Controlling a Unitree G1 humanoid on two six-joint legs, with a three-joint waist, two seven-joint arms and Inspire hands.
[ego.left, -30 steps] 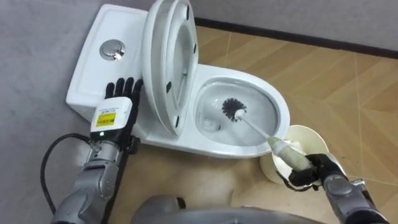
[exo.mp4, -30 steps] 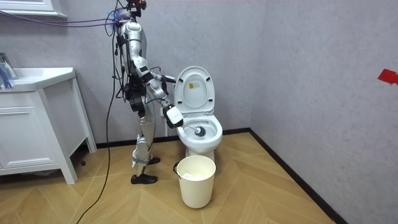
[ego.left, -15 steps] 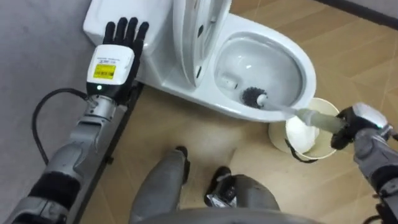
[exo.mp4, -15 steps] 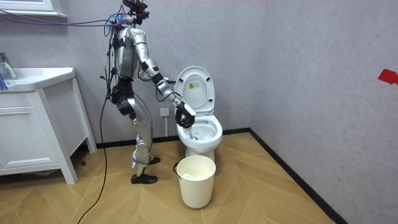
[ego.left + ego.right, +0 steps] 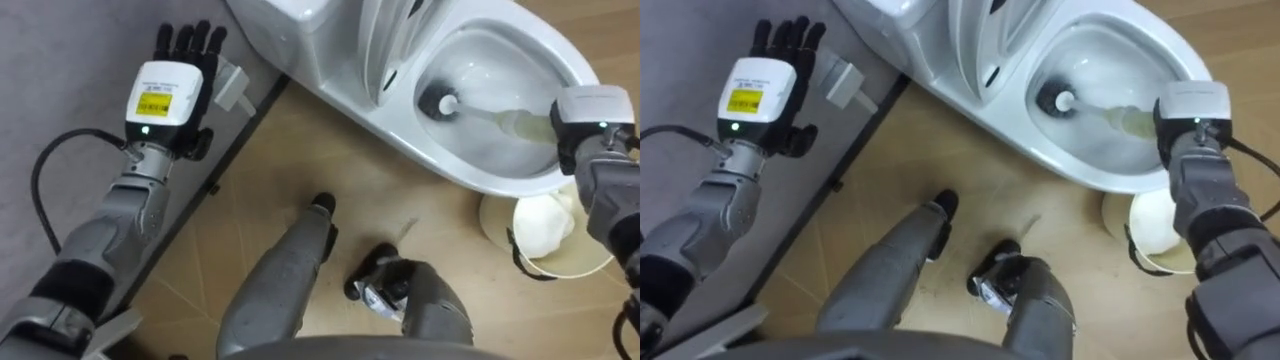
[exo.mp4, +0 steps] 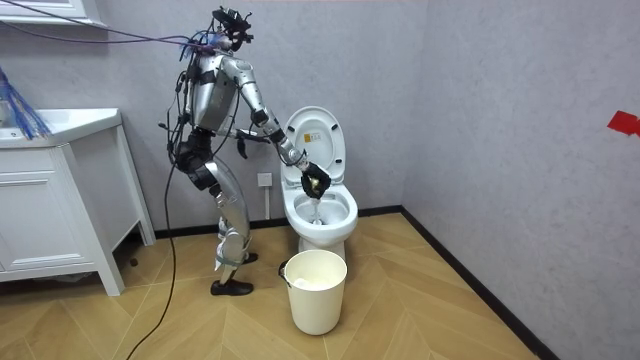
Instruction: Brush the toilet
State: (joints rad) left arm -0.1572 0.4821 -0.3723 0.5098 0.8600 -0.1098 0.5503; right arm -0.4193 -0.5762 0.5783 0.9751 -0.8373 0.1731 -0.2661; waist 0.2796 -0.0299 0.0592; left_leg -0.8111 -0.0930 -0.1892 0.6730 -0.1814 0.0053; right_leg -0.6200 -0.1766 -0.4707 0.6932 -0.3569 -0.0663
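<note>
1. Against the grey wall, right in front of my robot, stands the toilet (image 6: 322,228). I have the robot leaning over it so the head cameras look down into the bowl.
2. Its seat and lid (image 6: 313,145) are tipped upright, which leaves the bowl open for scrubbing.
3. The bin (image 6: 317,295) sits on the wood floor just in front of the bowl, below my right arm. It is near enough that I judge a careless swing could knock it.
4. The brush (image 5: 478,110) slants down across the bowl. Its dark bristle head sits low inside, on the side nearest the seat, and the handle runs back to the right.
5. My right robot hand (image 5: 592,125) hangs over the bowl's right-hand rim, fingers wrapped round the thick end of the handle. The bristles lie well to its left, down in the bowl.
6. My left robot hand (image 5: 170,95) is raised beside the wall, well apart from the toilet. Its fingers are straight and spread and hold nothing. I think it is kept clear for balance.
</note>
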